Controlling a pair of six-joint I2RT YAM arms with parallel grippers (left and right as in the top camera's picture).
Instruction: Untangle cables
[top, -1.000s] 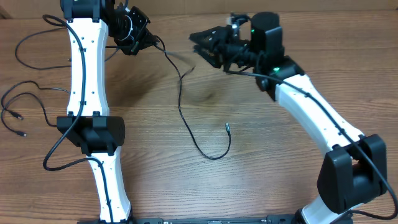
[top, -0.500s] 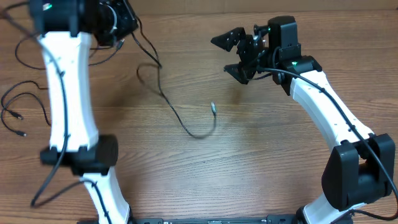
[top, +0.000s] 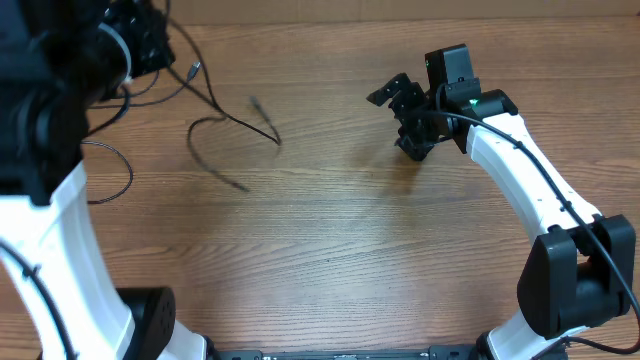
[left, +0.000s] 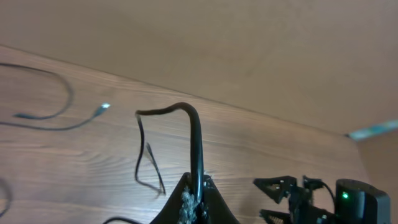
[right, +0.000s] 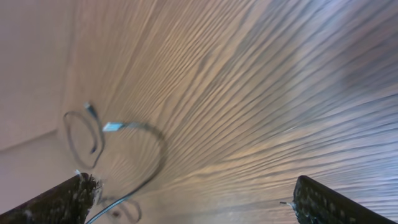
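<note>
the cable (left: 198, 149) hangs at the far left, pinched tight in the left gripper (left: 196, 200), tail trailing on the table (top: 330, 250); i fear pulling higher snags the loose cables (left: 69, 96) nearby, while the right gripper (top: 402, 118) gapes empty

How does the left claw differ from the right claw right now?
The left claw is shut on a black cable; the right claw is wide open, holding nothing. Overhead, the left claw is at far left, the right claw right of centre. Both are dark.
</note>
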